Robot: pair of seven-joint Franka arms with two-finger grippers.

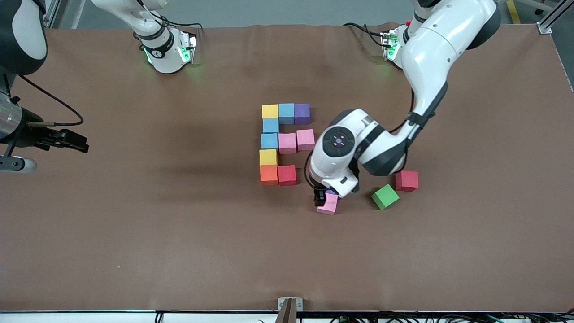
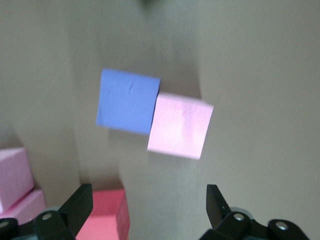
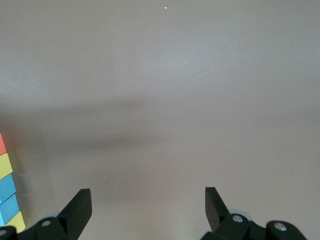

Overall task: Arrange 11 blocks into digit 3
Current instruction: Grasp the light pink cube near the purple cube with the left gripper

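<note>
My left gripper [image 1: 323, 197] hangs spread over a loose pink foam cube [image 1: 328, 204]; my right gripper [image 3: 145, 205] waits spread; no writing is readable.

Ten foam cubes form a partial digit 3 [image 1: 282, 143] mid-table: yellow, blue and purple on the farthest row, pinks in the middle, orange and red nearest. A loose pink cube [image 1: 328, 204] touches a purple-blue cube [image 2: 128, 101].
</note>
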